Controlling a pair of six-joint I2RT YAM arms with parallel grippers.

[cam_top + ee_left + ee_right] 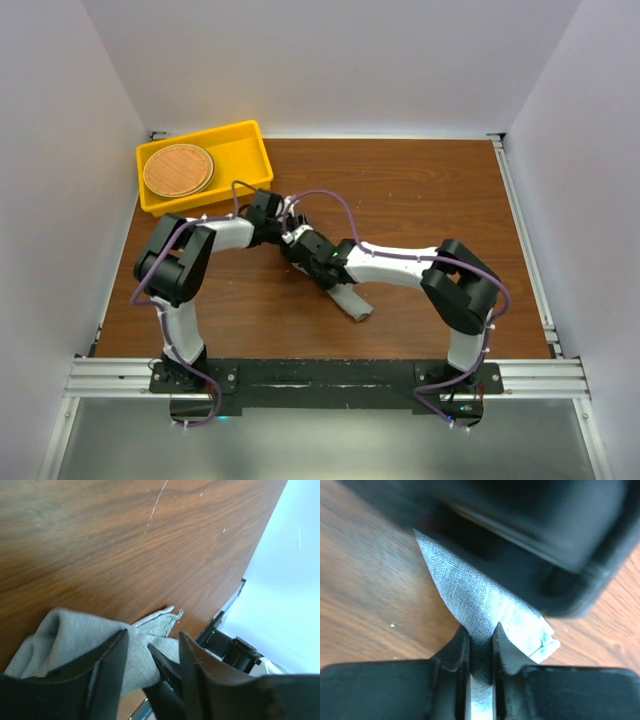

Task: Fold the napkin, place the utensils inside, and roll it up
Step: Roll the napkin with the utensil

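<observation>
napkin is near the middle of the surface, under the wrist end of the right arm, bunched into a short grey bundle. no utensils in view, and i can't tell if they're inside it. right tool is pressed together on a thin fold of the cloth, pinching it near a pointed corner. left tool is spread, one finger on each side of the grey fabric, and as far as i can see it isn't clamping it.

cloth looks soft, light and limp. my guess is it sags and unrolls if held by one corner, so i'd grip through the full thickness of the bundle near each end, not a loose flap. any steel inside would be slick and could slide out an open end.

surface is smooth brown wood grain with a few scratches. yellow tray with a woven disc sits in the far left corner. plain white walls on three sides.
</observation>
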